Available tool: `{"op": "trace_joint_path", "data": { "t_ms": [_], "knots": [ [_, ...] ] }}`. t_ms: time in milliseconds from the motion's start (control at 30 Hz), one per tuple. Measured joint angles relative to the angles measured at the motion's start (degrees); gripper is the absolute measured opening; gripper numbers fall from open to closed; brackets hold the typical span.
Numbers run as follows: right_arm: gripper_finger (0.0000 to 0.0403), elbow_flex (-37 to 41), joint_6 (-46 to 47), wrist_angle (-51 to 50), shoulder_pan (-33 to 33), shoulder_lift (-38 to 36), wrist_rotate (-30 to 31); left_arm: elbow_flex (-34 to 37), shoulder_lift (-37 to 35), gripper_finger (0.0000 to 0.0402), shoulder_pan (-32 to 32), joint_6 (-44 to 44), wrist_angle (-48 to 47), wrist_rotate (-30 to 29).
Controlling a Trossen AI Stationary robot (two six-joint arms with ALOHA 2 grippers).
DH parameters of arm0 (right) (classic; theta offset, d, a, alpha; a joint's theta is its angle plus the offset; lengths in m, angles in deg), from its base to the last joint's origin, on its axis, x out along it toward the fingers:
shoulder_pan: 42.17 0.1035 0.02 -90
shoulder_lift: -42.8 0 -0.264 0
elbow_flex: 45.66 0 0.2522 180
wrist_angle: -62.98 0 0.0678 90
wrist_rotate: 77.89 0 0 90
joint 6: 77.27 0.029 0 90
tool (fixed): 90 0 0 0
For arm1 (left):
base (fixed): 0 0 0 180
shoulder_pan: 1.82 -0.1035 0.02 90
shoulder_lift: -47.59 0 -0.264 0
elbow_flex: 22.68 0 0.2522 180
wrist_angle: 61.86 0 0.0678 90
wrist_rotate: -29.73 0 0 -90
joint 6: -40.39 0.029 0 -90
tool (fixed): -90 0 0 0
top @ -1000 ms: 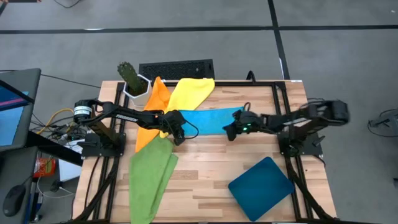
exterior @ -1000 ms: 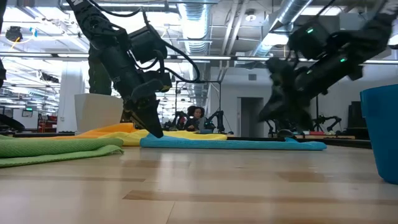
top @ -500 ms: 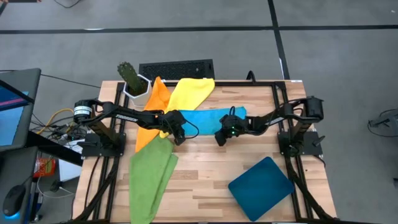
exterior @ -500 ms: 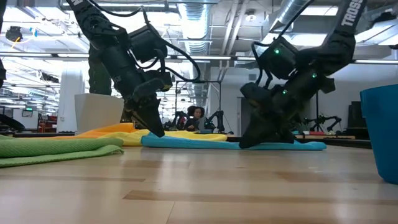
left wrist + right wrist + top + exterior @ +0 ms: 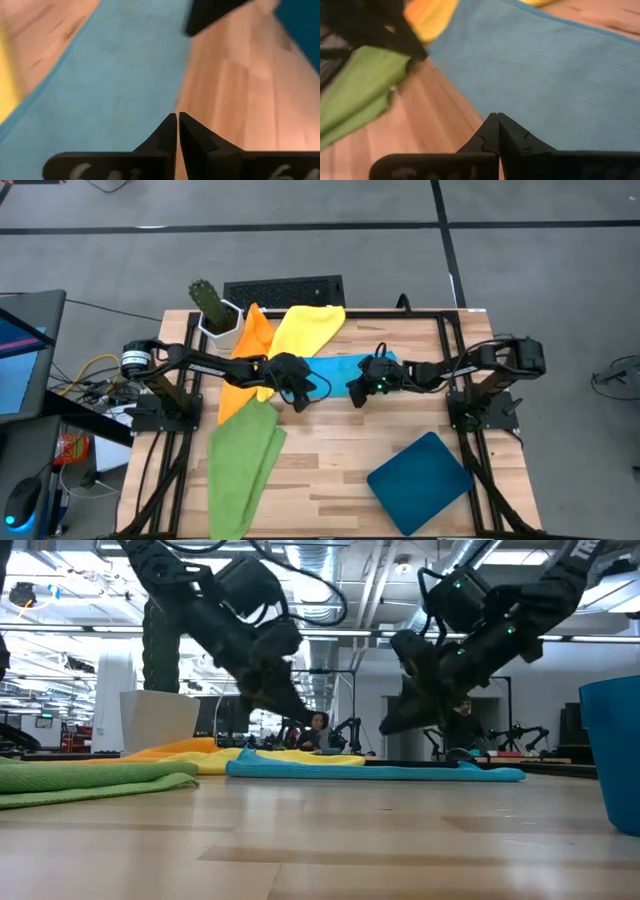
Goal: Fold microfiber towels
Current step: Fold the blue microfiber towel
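Over the table's middle, both grippers, left (image 5: 300,397) and right (image 5: 356,393), hover with fingers pinched empty; soft, limp blue towel (image 5: 335,370) wants corner grabs.

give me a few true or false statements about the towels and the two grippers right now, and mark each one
1. The light blue towel lies flat on the table. True.
2. The left gripper has its jaws wide open. False: its jaws are shut, with nothing between them.
3. The right gripper is lifting the blue towel. False: its jaws are shut and empty above it.
4. The green towel lies at the table's left front. True.
5. The teal tray sits on the yellow towel. False: it rests on bare wood.
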Motion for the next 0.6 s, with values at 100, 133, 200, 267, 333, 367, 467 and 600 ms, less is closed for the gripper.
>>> {"op": "trace_joint_path", "data": {
  "t_ms": [100,133,200,267,333,367,467,600],
  "knots": [
    [0.0018,0.0,-0.2,-4.0,0.1,-1.6,1.2,0.1,3.5,0.0002,0.4,0.1,3.7,0.2],
    [0.0017,0.0,-0.3,-5.5,0.1,-2.0,1.2,0.1,4.7,0.0002,0.5,-0.3,5.0,0.4],
    [0.0017,0.0,-0.6,-7.2,0.1,-2.2,1.1,-0.2,7.6,0.0000,0.5,-0.6,8.5,1.5],
    [0.0019,0.0,-0.7,-8.8,0.3,-2.2,1.1,-1.6,10.4,0.0000,0.5,-0.8,9.3,1.5],
    [0.0023,0.0,-0.7,-10.1,0.3,-2.2,1.0,-2.8,12.7,0.0000,0.5,-1.2,9.2,1.0],
    [0.0025,0.0,-0.7,-10.7,0.3,-2.2,1.0,-3.7,13.9,0.0000,0.5,-1.2,9.5,1.0],
    [0.0024,0.0,-0.7,-11.8,0.3,-2.2,0.9,-5.3,16.1,0.0000,0.4,-1.3,9.1,1.7],
    [0.0017,0.0,-0.7,-11.5,0.3,-2.7,0.9,-5.9,17.2,0.0000,0.4,-1.8,8.6,1.7]
  ]
}}
